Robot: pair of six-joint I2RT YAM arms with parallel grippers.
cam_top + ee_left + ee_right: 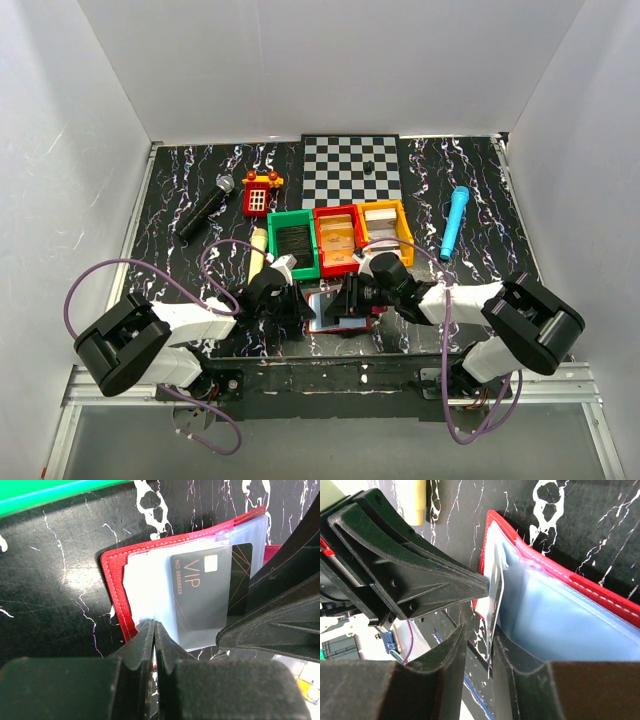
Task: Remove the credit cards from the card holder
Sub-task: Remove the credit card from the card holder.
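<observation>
Holder (325,310) lies open on the worktop (480,190), red cover down and pale sleeves (145,590) up, with a row of bins (336,209) just beyond it and one pincer at each side of it. A dark card (200,595) marked VIP sits in the holder's top sleeve, and one long edge appears to stick out past the sleeve's mouth. The left pincer (154,630) has its jaws together, tips on the sleeve at the holder's edge. Whether they nip the plastic or only press it down, I cannot tell. The right pincer (480,632) has its jaws apart and straddles the card's bare edge. The card stands edge-on between the fingers with a gap showing on one side, so it is not yet clamped. No other card can be made out in the holder from these views. The card looks light, thin and stiff, with a glossy face that will likely slip under a shallow grip. The sleeve is soft and may cling to it, and the holder seems light enough to drag along unless it is held down. The best hold is probably on the bare edge, pads flat on both faces and well in from the rim. From there, a straight pull in the sleeve's plane seems right, since a twist could bend the card or jam a corner.
</observation>
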